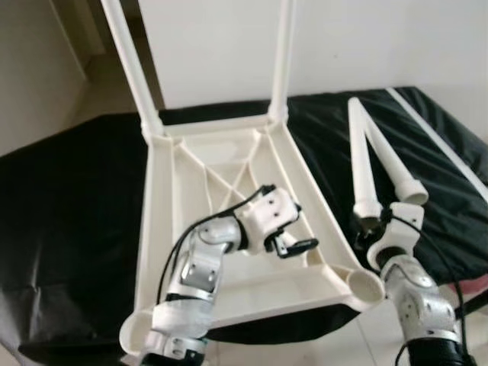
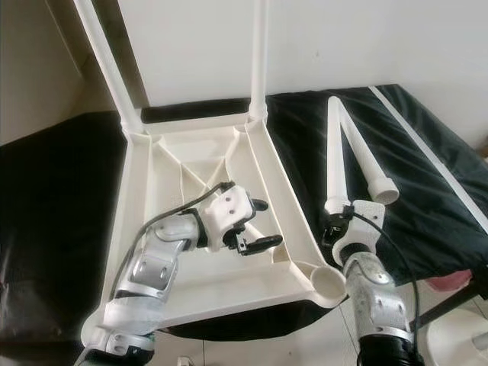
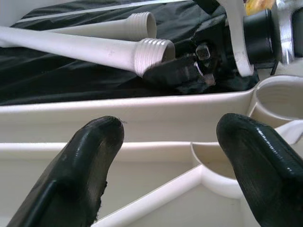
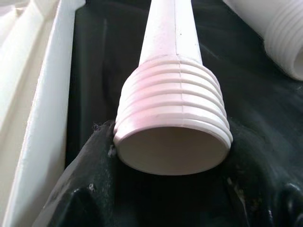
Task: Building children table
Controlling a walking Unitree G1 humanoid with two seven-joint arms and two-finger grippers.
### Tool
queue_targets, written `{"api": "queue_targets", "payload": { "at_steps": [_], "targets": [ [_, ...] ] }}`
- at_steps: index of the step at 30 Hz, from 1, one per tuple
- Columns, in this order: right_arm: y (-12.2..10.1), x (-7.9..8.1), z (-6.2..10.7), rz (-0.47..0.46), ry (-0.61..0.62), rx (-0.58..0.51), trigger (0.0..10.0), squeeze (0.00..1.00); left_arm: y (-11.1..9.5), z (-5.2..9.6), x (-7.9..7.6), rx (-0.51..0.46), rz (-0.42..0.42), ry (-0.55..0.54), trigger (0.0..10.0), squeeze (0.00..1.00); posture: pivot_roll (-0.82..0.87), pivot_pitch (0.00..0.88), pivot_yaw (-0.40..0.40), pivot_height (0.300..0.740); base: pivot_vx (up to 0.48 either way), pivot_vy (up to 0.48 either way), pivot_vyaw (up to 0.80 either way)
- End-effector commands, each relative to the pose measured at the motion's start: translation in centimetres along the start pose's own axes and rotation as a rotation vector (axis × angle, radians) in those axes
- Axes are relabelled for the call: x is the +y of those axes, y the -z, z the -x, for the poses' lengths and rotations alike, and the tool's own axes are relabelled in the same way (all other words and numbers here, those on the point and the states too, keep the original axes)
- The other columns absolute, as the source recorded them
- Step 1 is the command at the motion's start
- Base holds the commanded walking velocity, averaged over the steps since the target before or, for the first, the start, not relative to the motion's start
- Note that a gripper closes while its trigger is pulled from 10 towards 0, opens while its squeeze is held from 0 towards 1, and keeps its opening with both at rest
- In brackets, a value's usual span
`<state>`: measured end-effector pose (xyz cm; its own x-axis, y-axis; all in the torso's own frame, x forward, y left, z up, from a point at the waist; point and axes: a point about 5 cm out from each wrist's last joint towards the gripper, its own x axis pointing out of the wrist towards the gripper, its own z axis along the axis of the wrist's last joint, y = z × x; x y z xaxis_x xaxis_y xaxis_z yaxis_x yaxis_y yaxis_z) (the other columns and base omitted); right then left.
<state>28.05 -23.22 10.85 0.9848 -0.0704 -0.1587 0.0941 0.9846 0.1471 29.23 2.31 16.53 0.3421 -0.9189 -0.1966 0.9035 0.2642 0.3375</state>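
Black cloth [image 1: 69, 229] carries the upturned tabletop [image 1: 229, 290]. Left gripper [image 1: 293, 245], jaws wide, hovers inside it; right gripper [image 1: 372, 223] holds a loose leg [image 4: 173, 94] beside it.

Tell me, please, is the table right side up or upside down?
Upside down: the table top lies with its ribbed underside up, and two fitted legs point upward.

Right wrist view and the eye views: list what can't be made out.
- Right gripper: right wrist view, the loose leg's threaded end covers the jaws; grip unclear.
- Two mounted legs: eye views, tops cut by the frame edge.
- Near-left socket of the tabletop: hidden by the left arm.
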Motion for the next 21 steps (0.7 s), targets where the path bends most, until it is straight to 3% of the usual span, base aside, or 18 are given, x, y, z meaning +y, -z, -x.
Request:
{"api": "queue_targets", "payload": {
  "at_steps": [1,7,17,21],
  "targets": [
    [-0.3,-0.4,0.4,0.003,-0.032,0.012,10.0,0.0,0.3,-0.2,1.4,0.008,-0.003,-0.305,10.0,0.0,-0.08,0.0,0.012,0.74,0.0,0.0,0.0],
    [-0.8,-0.2,1.4,0.066,-0.165,0.089,10.0,0.0,0.0,-0.5,2.0,-0.007,-0.014,-0.318,10.0,0.0,-0.09,0.0,0.006,0.74,0.0,0.0,0.0],
    [-0.9,0.2,3.1,0.092,-0.246,0.138,10.0,0.0,-0.2,-0.8,2.3,-0.019,-0.025,-0.324,10.0,0.0,-0.11,0.0,-0.005,0.74,0.0,0.0,0.0],
    [-0.9,-0.4,4.1,0.102,-0.234,0.17,10.0,0.0,-0.1,-0.8,2.4,-0.021,-0.029,-0.32,10.0,0.0,-0.12,0.0,-0.003,0.74,0.0,0.0,0.0]
  ]
}}
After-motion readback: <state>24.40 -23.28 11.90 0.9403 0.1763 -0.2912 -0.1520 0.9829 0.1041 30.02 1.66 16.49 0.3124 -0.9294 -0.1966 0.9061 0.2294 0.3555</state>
